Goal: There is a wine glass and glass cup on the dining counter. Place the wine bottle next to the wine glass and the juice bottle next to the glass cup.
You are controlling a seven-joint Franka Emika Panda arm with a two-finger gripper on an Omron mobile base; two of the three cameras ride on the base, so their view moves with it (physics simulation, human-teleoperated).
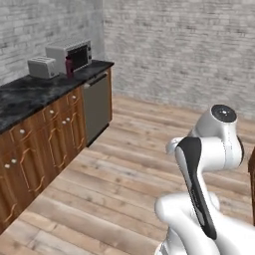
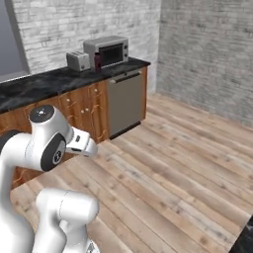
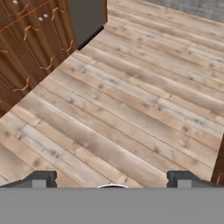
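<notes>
The juice bottle (image 1: 69, 65), short and dark maroon, stands at the far end of the bench (image 1: 35, 92) between toaster (image 1: 42, 66) and microwave (image 1: 69, 54), stored there, not yet fetched. The gripper (image 3: 112, 179) hangs over the wood floor (image 3: 131, 100), fingers (image 3: 41, 178) spread wide, grasping nothing

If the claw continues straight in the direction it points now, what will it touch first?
Most likely the wooden floor. In the hand view the open claw looks down at bare planks, with nothing between its fingertips. The wood cabinets lie off to one side. Depth is hard to judge.
</notes>
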